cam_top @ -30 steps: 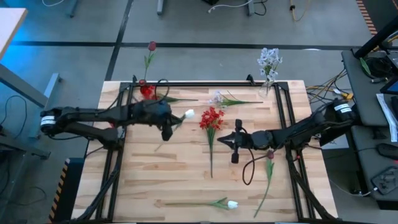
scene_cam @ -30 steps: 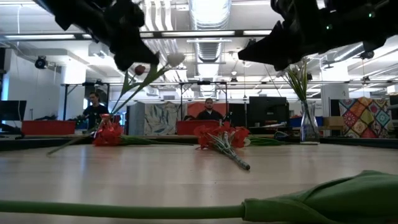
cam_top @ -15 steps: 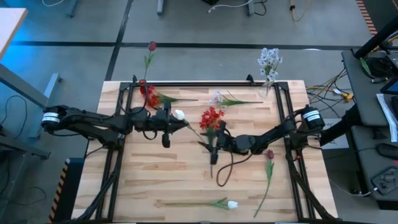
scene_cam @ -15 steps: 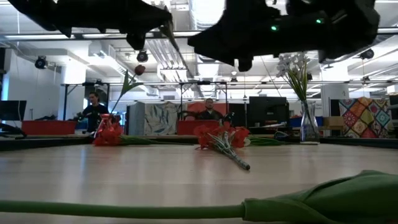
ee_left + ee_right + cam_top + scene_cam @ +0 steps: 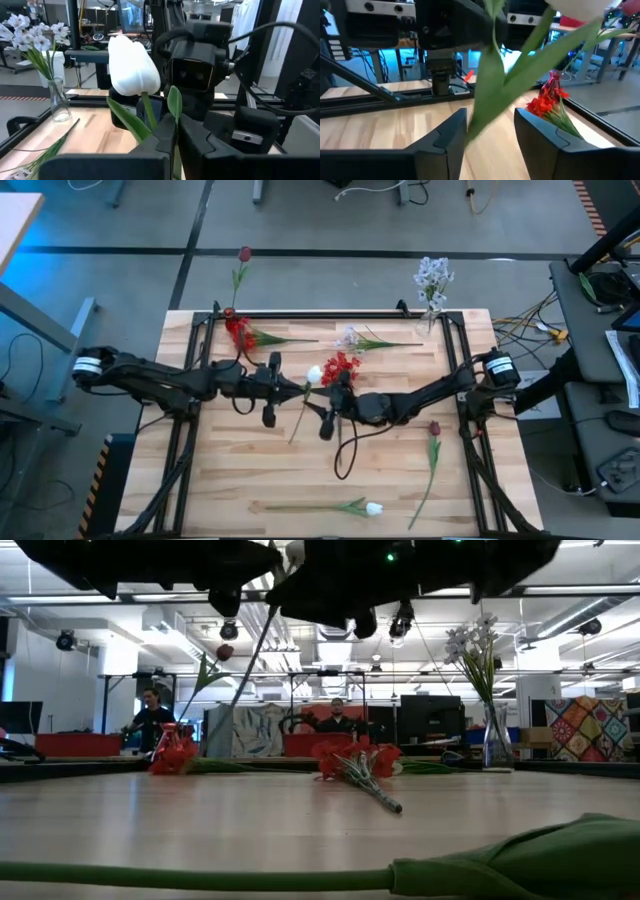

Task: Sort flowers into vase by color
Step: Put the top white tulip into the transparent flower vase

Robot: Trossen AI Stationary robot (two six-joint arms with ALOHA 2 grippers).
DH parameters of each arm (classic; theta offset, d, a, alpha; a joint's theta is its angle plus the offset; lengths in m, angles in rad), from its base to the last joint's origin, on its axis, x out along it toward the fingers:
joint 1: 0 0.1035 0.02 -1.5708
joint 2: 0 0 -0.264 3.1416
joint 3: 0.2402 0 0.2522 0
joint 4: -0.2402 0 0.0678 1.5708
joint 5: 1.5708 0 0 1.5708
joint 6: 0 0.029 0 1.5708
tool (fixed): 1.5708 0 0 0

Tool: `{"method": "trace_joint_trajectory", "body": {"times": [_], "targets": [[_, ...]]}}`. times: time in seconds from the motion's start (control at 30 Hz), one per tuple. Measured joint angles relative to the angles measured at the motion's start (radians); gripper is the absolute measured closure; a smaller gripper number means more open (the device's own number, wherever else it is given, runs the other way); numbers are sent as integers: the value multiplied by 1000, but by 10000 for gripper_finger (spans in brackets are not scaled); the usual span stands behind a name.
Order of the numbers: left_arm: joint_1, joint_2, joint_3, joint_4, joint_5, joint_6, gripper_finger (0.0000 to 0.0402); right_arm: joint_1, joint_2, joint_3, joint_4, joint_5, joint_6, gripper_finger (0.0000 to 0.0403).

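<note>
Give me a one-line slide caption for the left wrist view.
Left gripper shut on a white tulip, holding it up toward the right gripper, whose open fingers flank the stem.

A white tulip with a thin green stem (image 5: 313, 374) is up in the air over the middle of the table, its stem slanting down. A bunch of bright red flowers (image 5: 343, 366) lies just beside it. More red flowers (image 5: 240, 333) lie near the far edge, left side. A pale blue-white spray (image 5: 352, 337) lies there too. A dark maroon tulip bud (image 5: 433, 429) lies on the right. Another white tulip (image 5: 372, 508) lies at the near edge. Pale flowers (image 5: 433, 278) stand upright at the far right corner.
</note>
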Motion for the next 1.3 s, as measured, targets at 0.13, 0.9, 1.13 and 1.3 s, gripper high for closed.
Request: {"method": "trace_joint_trajectory", "body": {"times": [0.13, 0.9, 1.13, 1.3], "targets": [[-7, 24, 0, 20, 0, 13, 401, -2, 1, 38, -57, 1, 25, 279], [-63, -3, -71, 119, 0, 43, 234, -1, -124, 19, -188, 10, -122, 389], [-64, -43, -198, 275, 0, 43, 206, 1, -296, 13, -351, 98, -178, 390], [-64, -47, -306, 465, 0, 41, 206, 22, -459, -8, -511, 199, -192, 390]]}}
